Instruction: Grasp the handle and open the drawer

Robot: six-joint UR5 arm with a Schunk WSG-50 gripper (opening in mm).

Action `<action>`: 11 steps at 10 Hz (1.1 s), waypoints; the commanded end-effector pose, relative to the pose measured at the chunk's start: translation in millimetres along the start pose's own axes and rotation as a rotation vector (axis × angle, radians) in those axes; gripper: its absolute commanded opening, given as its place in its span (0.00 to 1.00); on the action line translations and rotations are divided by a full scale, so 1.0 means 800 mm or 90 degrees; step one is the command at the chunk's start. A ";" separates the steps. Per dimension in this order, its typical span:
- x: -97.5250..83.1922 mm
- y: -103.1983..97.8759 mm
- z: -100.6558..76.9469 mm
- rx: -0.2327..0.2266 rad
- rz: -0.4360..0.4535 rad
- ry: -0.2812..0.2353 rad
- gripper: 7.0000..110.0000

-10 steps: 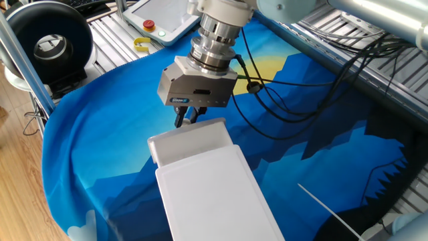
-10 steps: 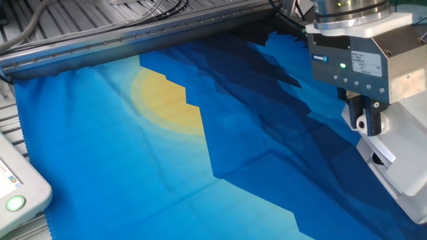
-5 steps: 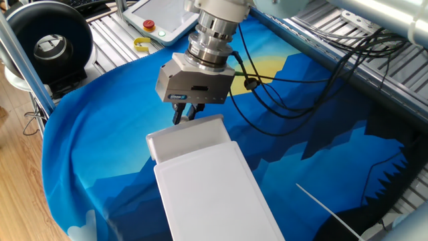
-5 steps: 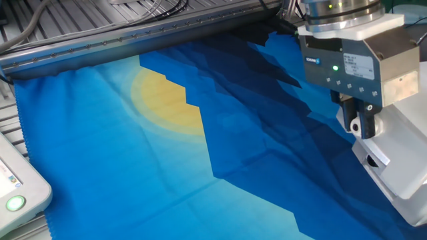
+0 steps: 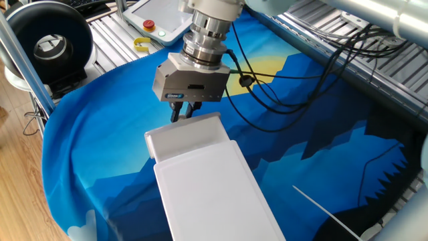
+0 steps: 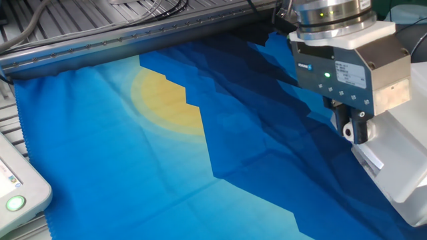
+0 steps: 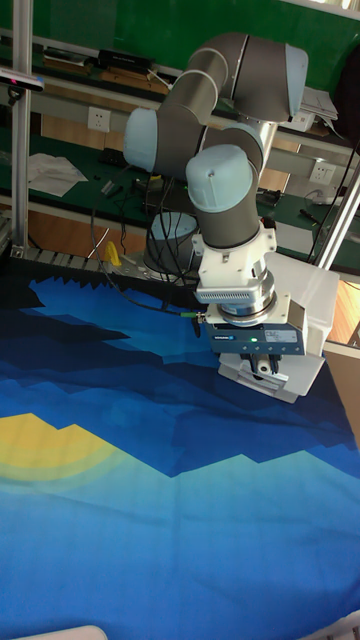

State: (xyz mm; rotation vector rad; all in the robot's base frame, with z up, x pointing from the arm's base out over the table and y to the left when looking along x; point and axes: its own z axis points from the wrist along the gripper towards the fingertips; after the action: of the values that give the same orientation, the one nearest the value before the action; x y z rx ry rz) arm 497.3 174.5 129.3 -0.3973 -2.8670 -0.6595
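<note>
The white box (image 5: 214,194) lies on the blue cloth, and the drawer (image 5: 187,136) sticks out of its far end as a shallow white tray. At the drawer's front face my gripper (image 5: 182,112) points down, its dark fingers (image 5: 176,112) pinched together on the handle. The handle's round white end shows between them. In the other fixed view the gripper (image 6: 353,131) stands at the left end of the drawer (image 6: 393,175). The tall fixed view has the gripper (image 7: 265,370) in front of the box (image 7: 305,300).
A white pendant with a red button (image 5: 157,17) and a yellow tape dispenser (image 5: 142,45) lie at the back left. A black round unit (image 5: 50,43) stands at the far left. Black cables (image 5: 281,90) trail from the wrist. A thin white rod (image 5: 328,211) lies at the front right.
The gripper has moved a little away from the box, still shut at the drawer's front, and the drawer has slid slightly further out with it.
</note>
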 end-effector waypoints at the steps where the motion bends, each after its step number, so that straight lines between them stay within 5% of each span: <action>1: -0.010 0.005 -0.006 0.000 0.000 0.009 0.00; 11: -0.031 0.011 -0.013 -0.001 -0.001 0.018 0.00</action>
State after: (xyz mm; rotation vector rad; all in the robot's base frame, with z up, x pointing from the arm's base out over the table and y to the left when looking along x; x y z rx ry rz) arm 519.9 169.9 132.6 -0.3795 -2.8462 -0.6460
